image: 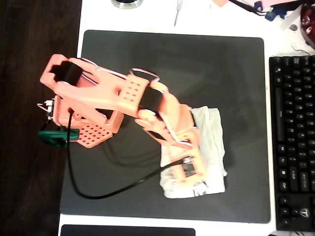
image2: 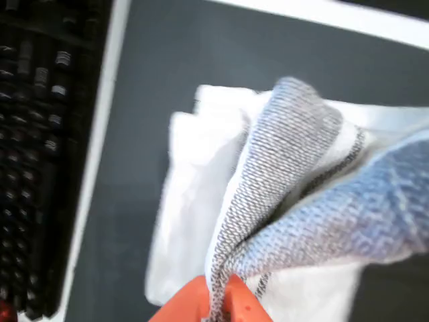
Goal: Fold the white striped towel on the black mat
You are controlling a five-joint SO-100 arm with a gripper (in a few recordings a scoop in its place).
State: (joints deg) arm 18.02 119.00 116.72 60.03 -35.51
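White cloth fills the wrist view: the soft white striped towel (image2: 281,201), woven with thin grey stripes, rises in a bunched ridge from between the 2 orange fingertips of the gripper (image2: 218,305), which are pressed together on a pinch of its fabric. In the overhead view the towel (image: 211,142) lies crumpled and partly doubled over on the right half of the large matte black mat (image: 172,64), near the mat's lower edge, with the salmon-orange arm (image: 123,98) reaching across and covering its left part.

The grip looks thin, only a small fold of cloth at the very tips, so I judge the fabric could slip free if the arm pulls quickly or lifts high. Because the layers are already bunched, dragging the held edge across may pull the whole towel along the mat instead of laying 1 layer over another, leaving a lump. A long carry to the right could also bring cloth toward the black keyboard (image: 295,142) beside the mat.

Counted: 1 towel, 1 mat, 1 arm with 1 gripper, 1 keyboard, and 1 black cable (image: 98,194) looping over the mat's lower left.
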